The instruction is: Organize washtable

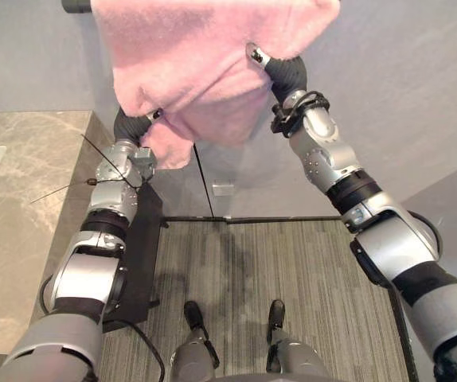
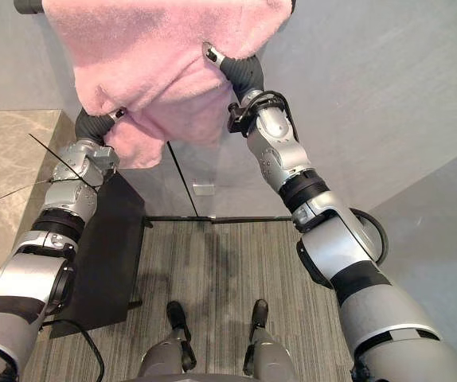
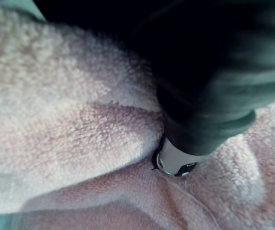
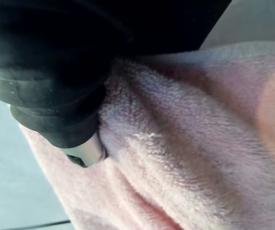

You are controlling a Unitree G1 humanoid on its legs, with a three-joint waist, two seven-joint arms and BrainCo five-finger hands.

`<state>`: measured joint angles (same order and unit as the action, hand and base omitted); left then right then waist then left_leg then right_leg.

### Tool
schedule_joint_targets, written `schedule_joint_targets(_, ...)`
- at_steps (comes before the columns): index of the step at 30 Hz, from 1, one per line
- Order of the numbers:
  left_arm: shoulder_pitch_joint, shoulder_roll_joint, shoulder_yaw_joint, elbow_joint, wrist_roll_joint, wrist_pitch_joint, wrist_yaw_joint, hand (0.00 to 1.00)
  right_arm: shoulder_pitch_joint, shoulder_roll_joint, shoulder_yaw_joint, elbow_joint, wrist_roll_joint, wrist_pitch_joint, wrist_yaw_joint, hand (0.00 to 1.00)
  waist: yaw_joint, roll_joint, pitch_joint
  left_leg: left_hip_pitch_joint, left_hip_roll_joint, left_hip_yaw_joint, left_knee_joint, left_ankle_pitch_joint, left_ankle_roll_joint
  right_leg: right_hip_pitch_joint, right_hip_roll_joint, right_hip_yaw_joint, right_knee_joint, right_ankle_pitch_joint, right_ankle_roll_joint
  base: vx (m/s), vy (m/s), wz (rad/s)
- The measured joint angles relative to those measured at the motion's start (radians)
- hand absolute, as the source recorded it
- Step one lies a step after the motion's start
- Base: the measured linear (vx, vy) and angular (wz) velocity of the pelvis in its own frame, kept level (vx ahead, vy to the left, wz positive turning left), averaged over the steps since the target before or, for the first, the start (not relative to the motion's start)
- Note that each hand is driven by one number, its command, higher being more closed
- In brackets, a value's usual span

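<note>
A fluffy pink towel (image 1: 205,56) hangs high in front of the grey wall, draped from a dark rod (image 1: 76,5) at the top. My left hand (image 1: 133,126) is raised to the towel's lower left corner, its dark cover pressed into the cloth (image 3: 70,120). My right hand (image 1: 284,70) reaches up to the towel's right side and is likewise buried in the pile (image 4: 185,143). The cloth folds around both hands (image 3: 214,86) (image 4: 56,72) and hides how they grip.
A marble washtable top (image 1: 21,239) runs along the left. A black panel (image 1: 137,263) leans at its side. Thin dark sticks (image 1: 93,181) poke out near my left wrist. Striped grey carpet (image 1: 292,278) lies below.
</note>
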<state>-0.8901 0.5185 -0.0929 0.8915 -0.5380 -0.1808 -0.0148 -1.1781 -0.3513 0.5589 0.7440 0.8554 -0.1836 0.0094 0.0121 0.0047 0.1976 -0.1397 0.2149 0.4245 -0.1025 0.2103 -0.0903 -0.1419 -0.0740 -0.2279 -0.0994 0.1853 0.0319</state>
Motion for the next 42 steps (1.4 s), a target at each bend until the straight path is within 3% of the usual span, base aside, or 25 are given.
schedule_joint_targets(4, 0.042, 0.062, 0.000, -0.002, -0.015, 0.002, 0.007, 0.00, 0.162, -0.046, 0.089, -0.023, -0.002, 0.089, 0.055, 0.00, 0.001, 0.000, -0.015, -0.002, -0.001, -0.005, 0.000, 0.000, 0.000, 0.001, -0.001, -0.004, 0.000, -0.002, 0.001, -0.01, -0.001, 0.02)
schedule_joint_targets(7, 0.076, 0.105, 0.000, -0.021, -0.040, 0.003, 0.004, 0.00, 0.239, -0.078, 0.088, -0.030, -0.001, 0.128, 0.063, 0.00, 0.001, 0.000, -0.015, -0.003, -0.005, -0.007, 0.000, 0.000, 0.000, 0.002, -0.002, -0.008, 0.000, -0.002, 0.002, -0.03, 0.004, 0.04)
schedule_joint_targets(12, 0.121, 0.176, -0.001, -0.039, -0.041, 0.005, -0.026, 0.00, 0.315, -0.212, 0.074, -0.205, 0.001, 0.124, 0.103, 0.00, 0.001, 0.000, -0.017, -0.001, -0.007, -0.013, 0.000, 0.000, 0.000, 0.010, -0.008, -0.015, -0.004, -0.002, 0.002, -0.03, 0.009, 0.06)
schedule_joint_targets(17, 0.168, 0.237, -0.004, -0.037, -0.029, 0.026, -0.057, 0.00, 0.479, -0.274, 0.062, -0.322, 0.037, 0.134, 0.155, 0.00, 0.000, -0.001, -0.047, 0.004, -0.009, -0.014, 0.000, 0.000, 0.000, 0.016, -0.010, -0.017, -0.004, -0.003, 0.004, 0.00, 0.000, 0.00)
schedule_joint_targets(22, 0.216, 0.339, -0.037, -0.017, 0.027, 0.049, -0.170, 0.00, 0.557, -0.341, -0.023, -0.336, 0.042, 0.153, 0.190, 0.00, -0.001, 0.002, -0.074, 0.008, -0.010, -0.012, 0.000, -0.004, -0.005, 0.018, -0.011, -0.013, -0.005, -0.003, 0.005, -0.03, -0.002, -0.02)
schedule_joint_targets(25, 0.234, 0.361, -0.058, -0.016, 0.058, 0.055, -0.204, 0.00, 0.560, -0.360, -0.050, -0.337, 0.042, 0.153, 0.192, 0.00, -0.001, 0.002, -0.080, 0.017, -0.008, -0.013, 0.000, -0.005, -0.005, 0.029, -0.010, -0.013, -0.005, -0.005, 0.007, -0.04, -0.009, 0.00)
schedule_joint_targets(28, 0.250, 0.353, 0.044, -0.028, 0.104, 0.061, -0.189, 0.00, 0.649, -0.355, -0.250, -0.440, 0.037, 0.155, 0.186, 0.00, 0.004, 0.002, -0.089, 0.019, -0.010, -0.015, 0.000, -0.005, -0.006, 0.035, -0.010, -0.018, -0.005, -0.013, 0.007, -0.05, -0.013, 0.06)
schedule_joint_targets(30, 0.367, 0.292, 0.328, -0.224, 0.119, 0.056, -0.028, 0.00, 0.753, -0.268, -0.511, -0.581, -0.019, 0.102, 0.116, 0.00, -0.001, 0.003, -0.118, 0.015, -0.012, -0.018, 0.000, -0.007, -0.009, 0.035, -0.015, -0.021, -0.005, -0.017, 0.013, -0.02, -0.010, 0.07)
schedule_joint_targets(33, 0.466, 0.240, 0.438, -0.484, 0.116, 0.007, 0.124, 0.00, 0.747, -0.256, -0.684, -0.617, -0.120, 0.008, 0.001, 0.00, -0.001, 0.010, -0.156, 0.017, -0.021, -0.036, 0.000, -0.010, -0.011, 0.044, -0.022, -0.035, -0.005, -0.018, 0.013, 0.00, -0.004, 0.13)
schedule_joint_targets(34, 0.487, 0.240, 0.439, -0.543, 0.112, -0.021, 0.138, 0.00, 0.740, -0.259, -0.701, -0.625, -0.120, -0.025, -0.022, 0.00, -0.001, 0.014, -0.162, 0.022, -0.022, -0.039, 0.000, -0.010, -0.011, 0.052, -0.024, -0.041, -0.005, -0.024, 0.019, 0.00, -0.004, 0.16)
schedule_joint_targets(37, 0.503, 0.260, 0.364, -0.682, -0.007, -0.088, 0.085, 0.00, 0.720, -0.285, -0.633, -0.701, -0.064, -0.078, -0.014, 0.00, 0.004, 0.035, -0.183, 0.034, -0.024, -0.041, 0.000, -0.011, -0.012, 0.069, -0.026, -0.049, -0.005, -0.031, 0.021, -0.01, -0.007, 0.09)
schedule_joint_targets(42, 0.536, 0.335, 0.108, -0.875, -0.121, -0.089, -0.104, 0.00, 0.701, -0.328, -0.315, -0.770, 0.004, -0.042, 0.127, 0.00, 0.004, 0.072, -0.208, 0.033, -0.024, -0.043, -0.001, -0.013, -0.008, 0.070, -0.027, -0.054, -0.005, -0.031, 0.022, -0.02, -0.007, 0.01)
